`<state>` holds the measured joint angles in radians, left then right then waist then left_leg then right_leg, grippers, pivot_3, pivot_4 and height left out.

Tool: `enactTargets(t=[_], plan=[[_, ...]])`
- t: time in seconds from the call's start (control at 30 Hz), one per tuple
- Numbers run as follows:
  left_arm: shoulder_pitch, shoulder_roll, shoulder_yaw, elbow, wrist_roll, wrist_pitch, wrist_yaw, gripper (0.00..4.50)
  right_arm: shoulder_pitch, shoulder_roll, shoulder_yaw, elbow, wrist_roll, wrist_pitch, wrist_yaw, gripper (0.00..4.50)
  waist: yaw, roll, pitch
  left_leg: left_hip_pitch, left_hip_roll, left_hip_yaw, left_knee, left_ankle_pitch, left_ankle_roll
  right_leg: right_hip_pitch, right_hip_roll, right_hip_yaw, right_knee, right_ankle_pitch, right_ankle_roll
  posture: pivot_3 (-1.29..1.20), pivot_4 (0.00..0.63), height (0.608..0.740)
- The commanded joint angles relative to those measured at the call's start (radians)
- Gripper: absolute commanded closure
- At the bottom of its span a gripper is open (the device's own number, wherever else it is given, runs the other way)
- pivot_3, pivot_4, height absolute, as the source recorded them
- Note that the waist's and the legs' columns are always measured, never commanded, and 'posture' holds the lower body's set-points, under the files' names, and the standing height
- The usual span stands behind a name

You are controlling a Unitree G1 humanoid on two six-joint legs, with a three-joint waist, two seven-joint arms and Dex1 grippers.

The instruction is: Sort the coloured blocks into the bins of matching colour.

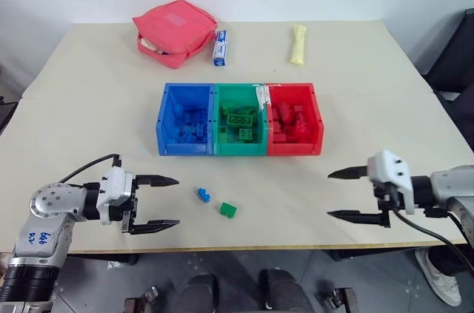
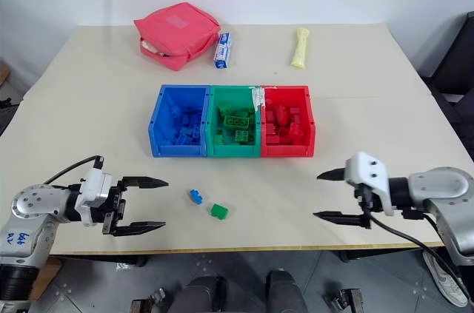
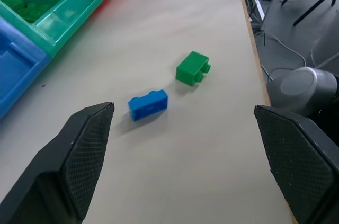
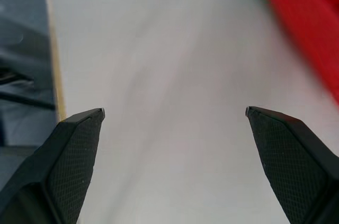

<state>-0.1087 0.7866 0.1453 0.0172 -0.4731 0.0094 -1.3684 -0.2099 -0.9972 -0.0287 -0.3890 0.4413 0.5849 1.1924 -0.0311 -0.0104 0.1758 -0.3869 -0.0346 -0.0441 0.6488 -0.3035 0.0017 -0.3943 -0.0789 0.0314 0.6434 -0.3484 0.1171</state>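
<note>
both hands empty and spread wide, left hand (image 1: 154, 201) at nine o'clock of the blue block (image 1: 203, 194) and green block (image 1: 227, 209), right hand (image 1: 345, 194) at three o'clock.

Left tool (image 1: 176, 201) and right tool (image 1: 331, 194) both gape empty, pointing inward.

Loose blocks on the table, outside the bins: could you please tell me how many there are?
2: a blue block and a green block beside it, both near the table's front edge, before the bins.
</note>
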Motion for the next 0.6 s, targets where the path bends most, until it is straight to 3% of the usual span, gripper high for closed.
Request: enactTargets(t=[0.03,0.2,0.47,0.6], plan=[[-0.003,0.015,0.006,-0.004,-0.006,-0.01,-0.02,0.0,-0.148,0.126,0.171,-0.153,0.032,0.232,-0.151,0.03,-0.001,0.0,0.0,0.0,0.0,0.0,0.0,0.0,0.0,0.0,0.0,0.0,0.0,0.0,0.0,0.0,0.15,0.74],[0.026,0.028,0.026,-0.021,-0.017,0.007,-0.02,0.0,-0.311,0.344,0.403,-0.148,-0.016,0.397,-0.291,0.03,0.009,0.0,0.0,-0.003,0.0,-0.001,0.0,0.001,-0.003,-0.004,0.0,-0.001,0.001,0.0,-0.001,0.0,0.15,0.74],[0.125,0.036,0.078,-0.086,-0.039,0.047,0.007,0.0,-0.371,0.482,0.589,-0.04,-0.129,0.409,-0.411,0.03,0.006,-0.001,0.0,-0.005,-0.003,-0.001,0.001,-0.001,0.0,-0.005,-0.003,-0.001,0.001,0.0,-0.001,0.0,0.15,0.74],[0.144,0.032,0.097,-0.102,-0.04,0.057,0.029,0.0,-0.355,0.496,0.607,-0.024,-0.155,0.385,-0.428,0.98,0.003,-0.001,0.0,-0.004,-0.002,-0.001,0.001,0.0,-0.001,-0.004,-0.002,-0.001,0.002,0.0,-0.001,0.0,0.15,0.74]])
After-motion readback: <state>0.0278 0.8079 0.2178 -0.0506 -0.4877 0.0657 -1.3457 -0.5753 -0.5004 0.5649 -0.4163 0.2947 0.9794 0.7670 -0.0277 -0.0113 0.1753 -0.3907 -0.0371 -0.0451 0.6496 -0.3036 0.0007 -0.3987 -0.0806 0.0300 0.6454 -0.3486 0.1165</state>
